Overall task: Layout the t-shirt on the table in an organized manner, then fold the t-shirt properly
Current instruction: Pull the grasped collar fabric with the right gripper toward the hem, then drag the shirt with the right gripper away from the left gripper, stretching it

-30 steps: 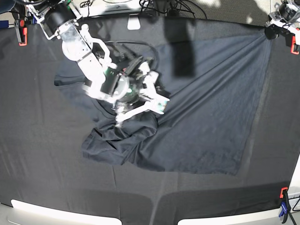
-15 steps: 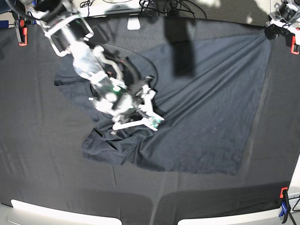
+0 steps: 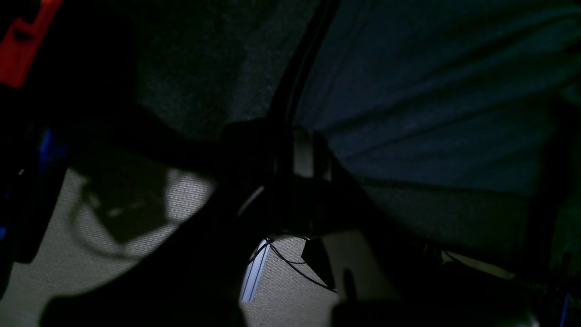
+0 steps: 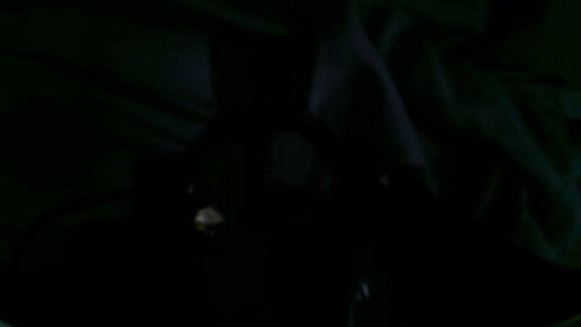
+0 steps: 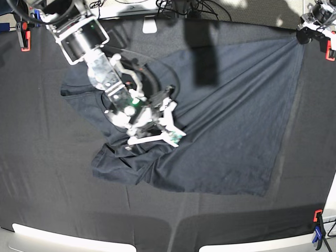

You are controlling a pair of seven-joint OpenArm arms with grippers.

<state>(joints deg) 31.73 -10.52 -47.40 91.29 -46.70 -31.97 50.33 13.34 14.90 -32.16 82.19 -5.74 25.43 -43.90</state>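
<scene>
The t-shirt (image 5: pixel 226 126) lies half spread on the black counter (image 5: pixel 42 173), bunched at its left. It looks soft, limp and light, so take it by hem or corner. The right tool (image 5: pixel 157 128) sits open over the bunch, apparently empty. The left tool (image 5: pixel 307 29), closed, pins the far corner.

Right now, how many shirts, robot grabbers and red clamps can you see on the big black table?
t-shirt: 1
robot grabbers: 2, the right gripper down on the bunched shirt, the left gripper pinching the shirt's far corner
red clamps: 3, at and
Total: 6
</scene>
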